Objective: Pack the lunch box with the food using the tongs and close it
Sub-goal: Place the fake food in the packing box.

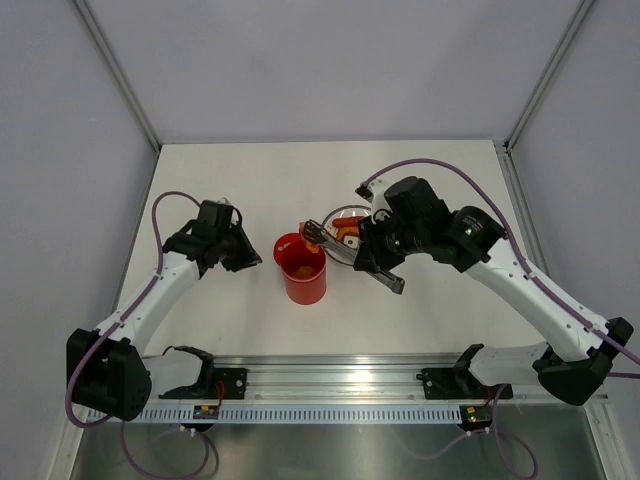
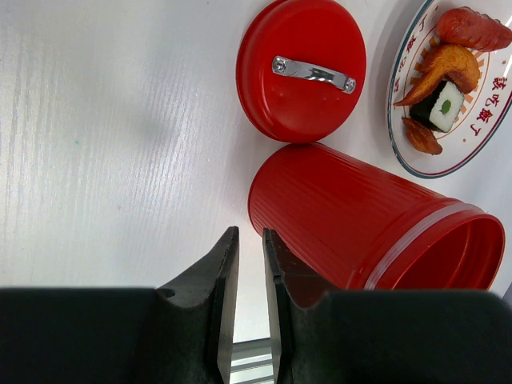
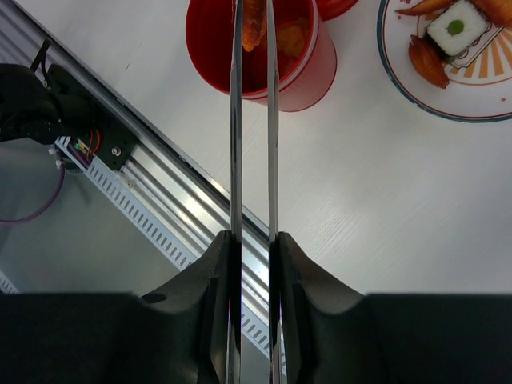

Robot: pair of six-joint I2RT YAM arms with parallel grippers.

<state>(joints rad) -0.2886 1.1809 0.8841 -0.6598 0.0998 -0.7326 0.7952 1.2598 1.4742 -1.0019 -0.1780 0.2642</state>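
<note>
The red lunch box point(image 1: 303, 270) stands upright and open at the table's middle, with orange fried food point(image 3: 292, 36) inside. My right gripper point(image 3: 253, 238) is shut on the grey tongs point(image 3: 236, 120). Their tips reach over the box mouth and pinch an orange-brown piece point(image 3: 254, 20). The red lid point(image 2: 301, 68) lies flat behind the box. A sausage point(image 2: 476, 28), fried bits point(image 2: 448, 68) and a black-and-white roll point(image 2: 440, 104) lie on the plate. My left gripper point(image 2: 250, 234) sits low at the box's left side, jaws a narrow gap apart with nothing between them.
The white plate with orange pattern point(image 1: 360, 212) sits right of the lunch box, under my right arm. A metal rail point(image 1: 330, 375) runs along the near table edge. Grey walls close in the back and both sides.
</note>
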